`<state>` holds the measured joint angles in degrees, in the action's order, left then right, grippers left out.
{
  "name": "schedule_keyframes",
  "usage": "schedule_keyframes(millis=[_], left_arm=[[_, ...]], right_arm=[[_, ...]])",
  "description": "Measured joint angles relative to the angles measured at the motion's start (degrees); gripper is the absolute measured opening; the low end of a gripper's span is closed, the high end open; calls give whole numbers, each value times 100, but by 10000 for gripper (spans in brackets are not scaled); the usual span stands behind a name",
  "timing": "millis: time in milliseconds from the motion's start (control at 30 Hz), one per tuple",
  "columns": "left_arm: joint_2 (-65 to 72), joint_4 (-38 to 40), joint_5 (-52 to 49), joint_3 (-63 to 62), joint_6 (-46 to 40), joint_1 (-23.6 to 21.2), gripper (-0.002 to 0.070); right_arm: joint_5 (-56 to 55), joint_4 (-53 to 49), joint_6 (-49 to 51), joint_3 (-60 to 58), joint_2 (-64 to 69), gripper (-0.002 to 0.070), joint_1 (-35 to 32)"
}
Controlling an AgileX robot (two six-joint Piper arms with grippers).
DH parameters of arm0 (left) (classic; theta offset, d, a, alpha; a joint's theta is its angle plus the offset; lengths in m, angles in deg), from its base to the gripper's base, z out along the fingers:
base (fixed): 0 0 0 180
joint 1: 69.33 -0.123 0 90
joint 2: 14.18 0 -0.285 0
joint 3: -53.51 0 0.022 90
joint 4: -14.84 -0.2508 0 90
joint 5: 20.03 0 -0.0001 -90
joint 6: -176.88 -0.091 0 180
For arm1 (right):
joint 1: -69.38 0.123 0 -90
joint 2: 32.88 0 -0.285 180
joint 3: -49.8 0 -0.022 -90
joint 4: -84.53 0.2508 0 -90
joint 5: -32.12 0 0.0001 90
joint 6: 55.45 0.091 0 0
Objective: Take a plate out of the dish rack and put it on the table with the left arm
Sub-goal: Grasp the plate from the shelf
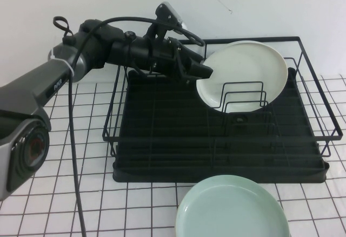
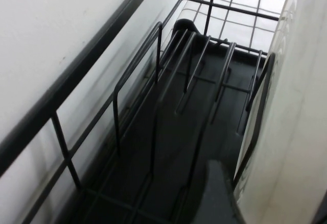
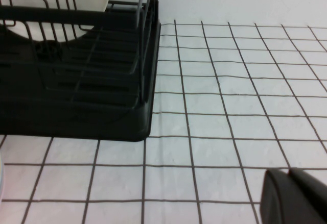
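The white plate [image 1: 246, 72] stands on edge in the black wire dish rack [image 1: 216, 150], leaning among the upright loops. My left arm reaches in from the left, and my left gripper [image 1: 206, 70] is at the plate's left rim. In the left wrist view the plate [image 2: 299, 106] fills one side, with its rim lying between the open jaws; one dark finger [image 2: 217, 196] sits just beside it over the rack's tray [image 2: 168, 147]. My right gripper [image 3: 289, 173] hovers low over the grid-patterned table [image 3: 230, 106], fingers pressed together and holding nothing.
A pale mint-green plate [image 1: 232, 210] lies flat on the table [image 1: 92, 194] in front of the rack. The rack's wire rail [image 2: 76, 76] runs close along a white wall. The rack's corner [image 3: 138, 122] stands beside the right gripper.
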<state>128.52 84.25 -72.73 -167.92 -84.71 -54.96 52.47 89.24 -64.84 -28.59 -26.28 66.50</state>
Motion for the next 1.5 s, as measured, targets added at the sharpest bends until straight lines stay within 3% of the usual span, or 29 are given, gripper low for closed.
schedule_keyframes(millis=[100,133,333,567,1067,1500], left_arm=[[25,67,22,0,-64,12,417],[34,94,35,0,-127,290,417],[76,188,143,0,-276,142,411],[70,188,92,0,-311,142,349],[80,216,-93,-165,-274,142,353],[69,-523,-305,-746,392,188,356]], right_arm=[[0,0,0,0,0,-1,0],[0,0,0,0,0,-1,0],[0,0,0,0,0,-1,0],[0,0,0,0,0,-1,0],[0,0,0,0,0,-1,0],[0,0,0,0,0,-1,0]])
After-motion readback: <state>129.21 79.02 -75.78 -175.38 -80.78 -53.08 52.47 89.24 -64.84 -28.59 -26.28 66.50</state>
